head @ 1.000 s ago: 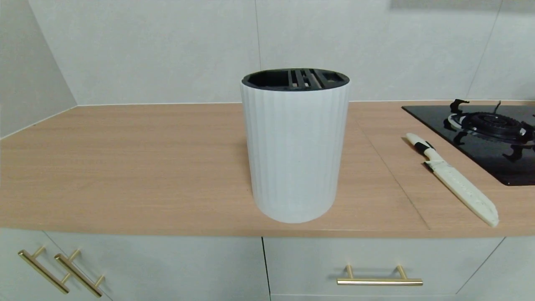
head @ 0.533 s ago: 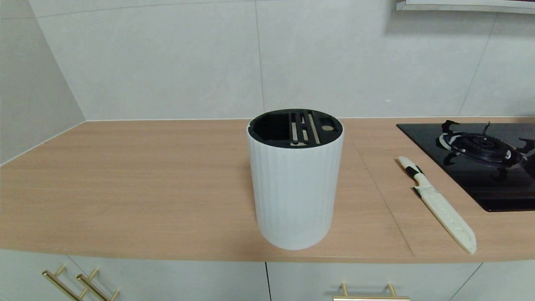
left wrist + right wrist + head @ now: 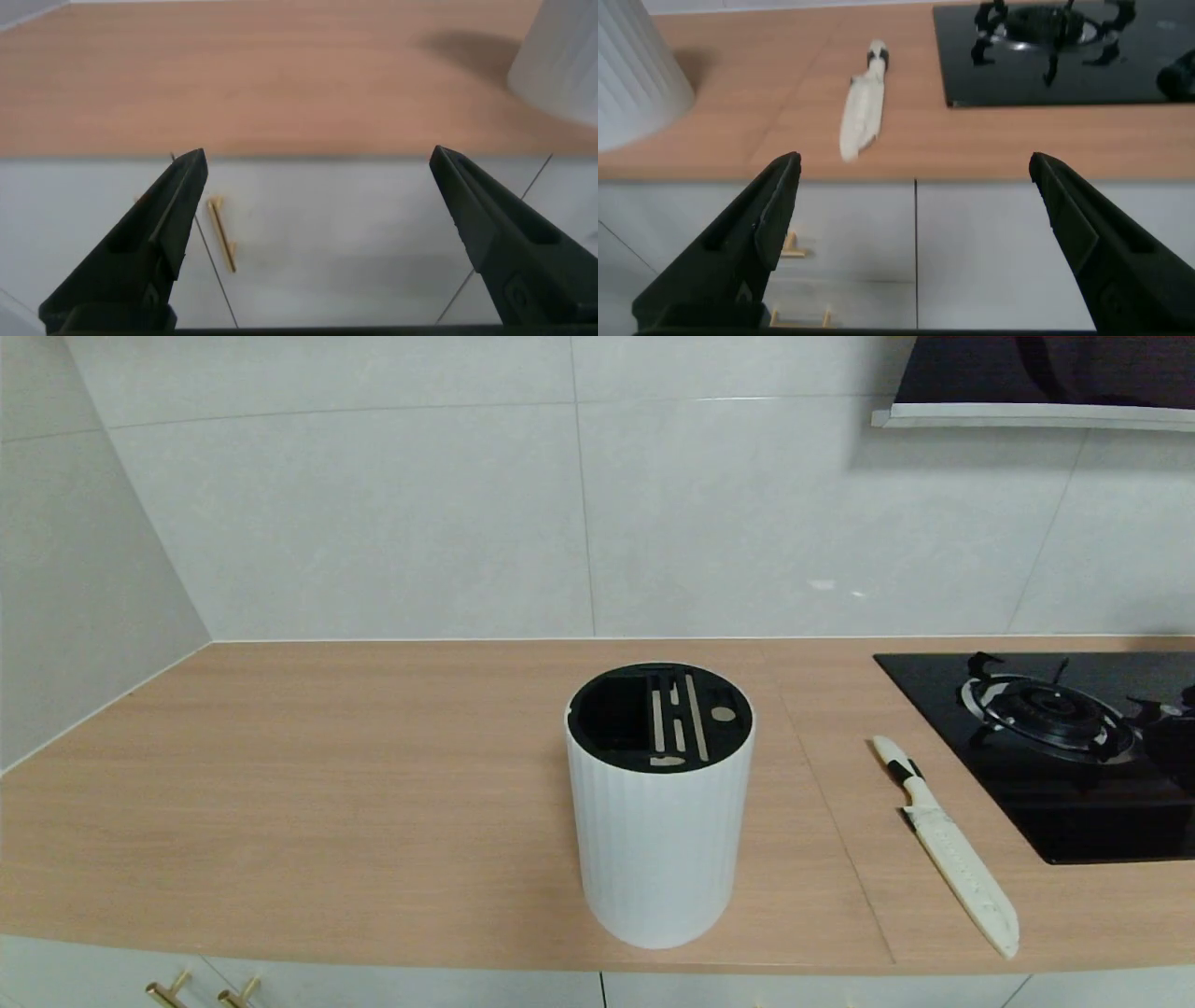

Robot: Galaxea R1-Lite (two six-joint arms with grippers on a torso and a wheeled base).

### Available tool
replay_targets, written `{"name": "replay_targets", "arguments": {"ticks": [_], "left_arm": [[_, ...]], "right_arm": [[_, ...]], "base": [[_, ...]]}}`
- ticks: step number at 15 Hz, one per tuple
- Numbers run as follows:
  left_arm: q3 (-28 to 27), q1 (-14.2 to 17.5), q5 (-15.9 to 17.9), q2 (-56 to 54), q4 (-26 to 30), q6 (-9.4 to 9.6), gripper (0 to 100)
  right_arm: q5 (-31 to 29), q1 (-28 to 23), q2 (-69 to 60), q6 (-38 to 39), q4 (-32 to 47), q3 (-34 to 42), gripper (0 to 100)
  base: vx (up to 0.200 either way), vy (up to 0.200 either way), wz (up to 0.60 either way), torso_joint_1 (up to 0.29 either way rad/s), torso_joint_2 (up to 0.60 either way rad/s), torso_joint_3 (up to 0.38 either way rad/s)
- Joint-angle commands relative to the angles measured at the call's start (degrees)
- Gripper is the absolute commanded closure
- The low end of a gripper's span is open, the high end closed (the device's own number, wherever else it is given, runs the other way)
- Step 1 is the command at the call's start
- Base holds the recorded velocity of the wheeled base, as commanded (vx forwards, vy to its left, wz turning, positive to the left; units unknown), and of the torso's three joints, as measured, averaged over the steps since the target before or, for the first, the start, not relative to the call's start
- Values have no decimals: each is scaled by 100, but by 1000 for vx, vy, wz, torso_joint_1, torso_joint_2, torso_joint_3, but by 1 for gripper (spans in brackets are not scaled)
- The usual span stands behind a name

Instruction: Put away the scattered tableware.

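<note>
The cream-white kitchen knife (image 3: 943,845) with a black band on its handle lies flat on the wooden worktop (image 3: 327,803), near the front edge towards the right end. Its blade tip points at that edge. It sits between the white ribbed cylindrical holder with a black slotted top (image 3: 659,831) and the black glass gas hob (image 3: 1055,756), touching neither.

I see my right claw (image 3: 913,163) spread wide and holding nothing. It sits in front of the worktop's front edge, facing the cabinet doors, with the knife well apart beyond it. My left claw (image 3: 318,163) is likewise spread and unloaded before the front edge, and the holder is off to its side.
</note>
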State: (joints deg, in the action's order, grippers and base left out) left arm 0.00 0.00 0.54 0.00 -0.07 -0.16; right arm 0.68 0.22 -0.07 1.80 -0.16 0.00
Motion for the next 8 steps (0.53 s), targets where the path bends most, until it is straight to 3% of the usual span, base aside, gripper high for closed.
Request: {"name": "replay_targets", "arguments": {"ticks": [1, 8], "left_arm": [[0, 0, -1, 9, -1, -2, 0], [0, 0, -1, 9, -1, -2, 0]], "right_arm": [[2, 4, 7, 4, -11, 0, 0], [2, 4, 7, 4, -11, 0, 0]], "base": [[0, 0, 0, 246, -535, -290], [0, 0, 0, 270, -578, -308]]}}
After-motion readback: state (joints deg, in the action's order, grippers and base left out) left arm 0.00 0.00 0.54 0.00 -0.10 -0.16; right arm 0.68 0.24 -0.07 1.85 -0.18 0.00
